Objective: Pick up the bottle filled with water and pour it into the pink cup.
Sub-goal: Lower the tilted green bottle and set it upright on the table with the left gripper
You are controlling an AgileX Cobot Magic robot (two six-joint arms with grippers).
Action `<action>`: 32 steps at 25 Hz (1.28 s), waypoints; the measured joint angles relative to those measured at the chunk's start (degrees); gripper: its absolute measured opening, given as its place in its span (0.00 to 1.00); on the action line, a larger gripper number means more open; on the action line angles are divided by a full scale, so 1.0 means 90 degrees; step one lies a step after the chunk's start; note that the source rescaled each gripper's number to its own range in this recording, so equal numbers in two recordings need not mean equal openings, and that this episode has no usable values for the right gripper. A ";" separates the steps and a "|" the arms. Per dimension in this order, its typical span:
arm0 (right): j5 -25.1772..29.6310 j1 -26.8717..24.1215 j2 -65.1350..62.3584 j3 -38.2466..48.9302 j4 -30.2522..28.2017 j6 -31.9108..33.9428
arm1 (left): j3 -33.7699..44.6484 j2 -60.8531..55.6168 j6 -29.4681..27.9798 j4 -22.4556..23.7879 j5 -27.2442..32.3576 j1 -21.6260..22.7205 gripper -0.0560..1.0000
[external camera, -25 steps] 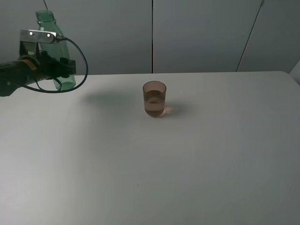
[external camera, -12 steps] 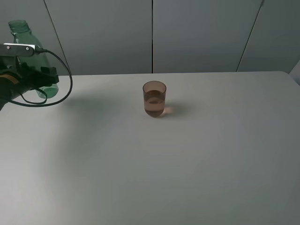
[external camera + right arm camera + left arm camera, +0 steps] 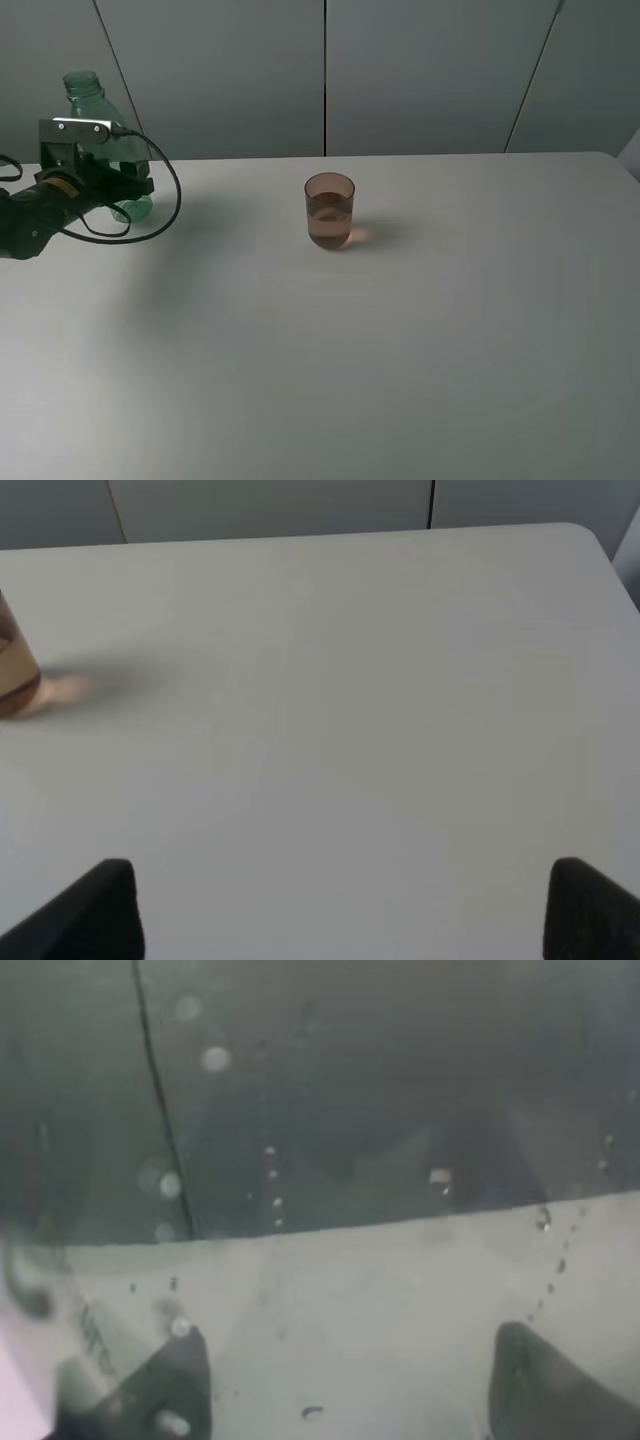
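At the far left of the exterior view the green transparent bottle (image 3: 128, 158) stands upright and uncapped, its base at or just above the table; I cannot tell which. My left gripper (image 3: 116, 184) is shut on its lower body. In the left wrist view the bottle (image 3: 330, 1160) fills the picture between the two fingertips of the left gripper (image 3: 350, 1385). The pink cup (image 3: 329, 211) stands mid-table with liquid in it, well to the right of the bottle. Its edge (image 3: 12, 670) shows in the right wrist view. My right gripper (image 3: 340, 905) is open and holds nothing.
The white table (image 3: 400, 350) spreads wide around the cup. Grey wall panels stand behind its far edge. A black cable loops from the left wrist camera (image 3: 75, 128) beside the bottle. The right arm is outside the exterior view.
The left arm swung left with the bottle, then came back to the right and lower. The cup has not moved.
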 joint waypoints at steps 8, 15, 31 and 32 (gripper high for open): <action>0.0000 0.0000 0.0000 0.0000 0.0000 0.0000 | -0.0060 0.0178 -0.0014 0.0009 -0.0077 -0.0030 0.05; 0.0000 0.0000 0.0000 0.0000 0.0000 0.0000 | -0.0060 0.0189 -0.0014 0.0009 -0.0091 -0.0030 0.06; 0.0000 0.0000 0.0000 0.0000 0.0000 0.0000 | 0.0105 -0.0558 0.0110 0.0009 0.1442 -0.0044 0.99; 0.0000 0.0000 0.0000 0.0000 0.0000 0.0000 | 0.0186 -0.0625 0.0110 0.0009 0.1511 -0.0044 0.99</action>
